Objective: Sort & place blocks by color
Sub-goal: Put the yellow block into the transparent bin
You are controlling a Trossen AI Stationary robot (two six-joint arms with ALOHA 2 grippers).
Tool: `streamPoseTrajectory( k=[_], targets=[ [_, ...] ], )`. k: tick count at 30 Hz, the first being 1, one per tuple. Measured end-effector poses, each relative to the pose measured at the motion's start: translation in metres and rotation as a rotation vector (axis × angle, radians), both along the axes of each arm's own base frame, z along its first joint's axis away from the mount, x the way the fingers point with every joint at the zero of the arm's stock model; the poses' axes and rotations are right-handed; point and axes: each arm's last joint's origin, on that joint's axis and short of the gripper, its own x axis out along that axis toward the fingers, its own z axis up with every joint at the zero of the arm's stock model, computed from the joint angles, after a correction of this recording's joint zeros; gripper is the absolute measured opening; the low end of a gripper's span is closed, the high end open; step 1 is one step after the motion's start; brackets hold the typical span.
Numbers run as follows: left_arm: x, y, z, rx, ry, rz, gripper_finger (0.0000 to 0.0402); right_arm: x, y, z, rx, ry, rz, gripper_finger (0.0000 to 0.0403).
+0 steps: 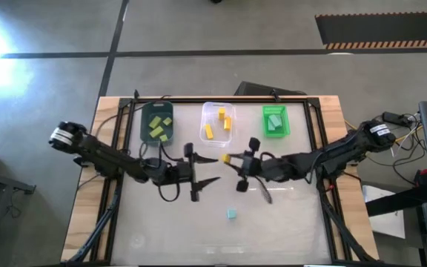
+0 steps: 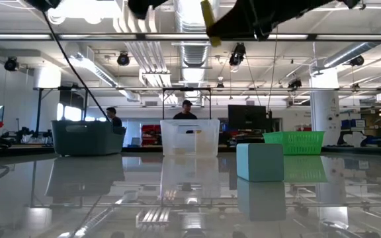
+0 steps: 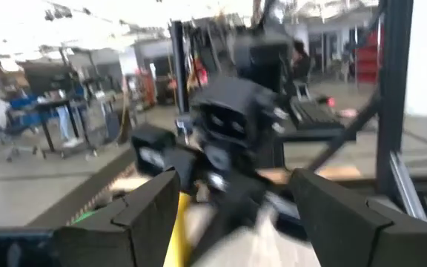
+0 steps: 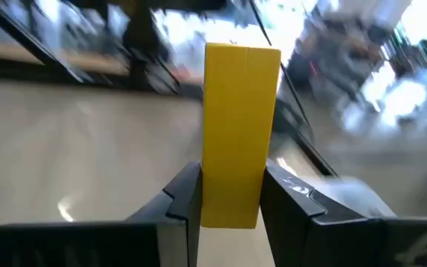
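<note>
My right gripper (image 1: 236, 159) is over the table's middle, shut on a yellow bar (image 4: 237, 111). The bar also shows high up in the low view (image 2: 208, 23). My left gripper (image 1: 212, 170) hovers open just left of it and faces it, touching nothing. Its wrist view looks past the open fingers (image 3: 236, 196) at the other gripper and the yellow bar (image 3: 175, 231). One teal-mint cube (image 1: 232, 214) rests flat on the table nearer the near edge, large in the low view (image 2: 260, 162). My right gripper pinches the yellow bar's lower end (image 4: 232, 204) between its two fingers (image 4: 186, 194). The rest of the bar rises above the fingertips. The fingers point toward the table's left, across the upright bar. The bar is lifted clear of the table.
Three bins stand in a row at the far side. The dark teal bin (image 1: 159, 122) holds yellow-green blocks, the clear bin (image 1: 219, 121) yellow blocks, the bright green bin (image 1: 275, 121) teal-mint blocks. People stand in the room beyond (image 2: 186, 109). Glossy table surface (image 1: 161, 230) lies near.
</note>
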Motion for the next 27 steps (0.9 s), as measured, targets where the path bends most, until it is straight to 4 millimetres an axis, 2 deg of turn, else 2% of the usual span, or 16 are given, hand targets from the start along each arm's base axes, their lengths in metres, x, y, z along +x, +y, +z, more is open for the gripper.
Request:
streamPoseTrajectory(
  k=[4,9,12,17,20,27],
  targets=[
    [-0.024,0.008,0.001,-0.012,0.02,0.01,0.0245,0.01,-0.022,0.017,0.067,0.154,-0.142,0.0091],
    [-0.055,0.021,0.012,0.033,-0.034,0.049,0.0246,0.02,-0.071,0.044,0.159,0.276,-0.337,0.0091],
    [-0.071,0.029,0.019,0.101,-0.061,0.106,0.0246,0.032,-0.104,0.052,0.241,0.309,-0.368,0.0091],
    [-0.092,0.037,0.021,0.112,-0.092,0.172,0.0246,0.057,-0.155,0.045,0.407,0.367,-0.351,0.0091],
    [-0.102,0.04,0.016,0.091,-0.099,0.17,0.0246,0.071,-0.182,0.037,0.484,0.424,-0.381,0.0091],
    [-0.116,0.044,0.018,0.075,-0.137,0.173,0.0246,0.095,-0.23,0.006,0.56,0.619,-0.502,0.0091]
  ],
)
